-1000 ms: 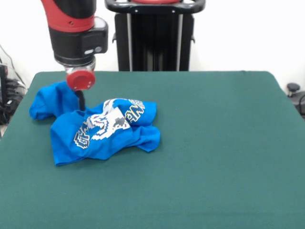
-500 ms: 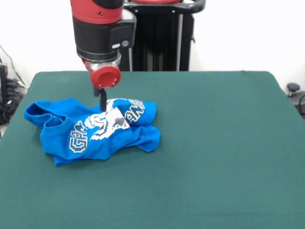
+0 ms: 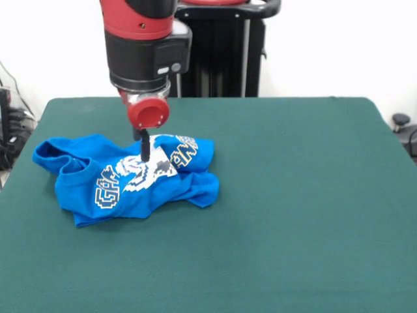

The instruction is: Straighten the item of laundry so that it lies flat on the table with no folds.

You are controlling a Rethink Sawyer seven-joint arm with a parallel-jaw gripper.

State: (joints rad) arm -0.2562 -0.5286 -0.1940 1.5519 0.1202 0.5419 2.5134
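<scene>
The item of laundry, a bright blue T-shirt (image 3: 98, 173) with a white pixel print and lettering, lies crumpled on the left half of the dark green table (image 3: 300, 195). Its collar end reaches left and a folded lump sits at its right. The red and black arm comes down over the shirt. My gripper (image 3: 145, 155) has its black tip down at the print, in the upper middle of the shirt. From this side I cannot make out whether it touches or holds the cloth.
Green table surface stretches to the right and in front of the shirt. Cables (image 3: 10, 130) hang past the table's left edge, and a small black object (image 3: 401, 121) sits beyond the right edge.
The arm has moved right, from the shirt's left end to over the print. The bunched left part of the shirt has dropped and now lies spread out leftwards.
</scene>
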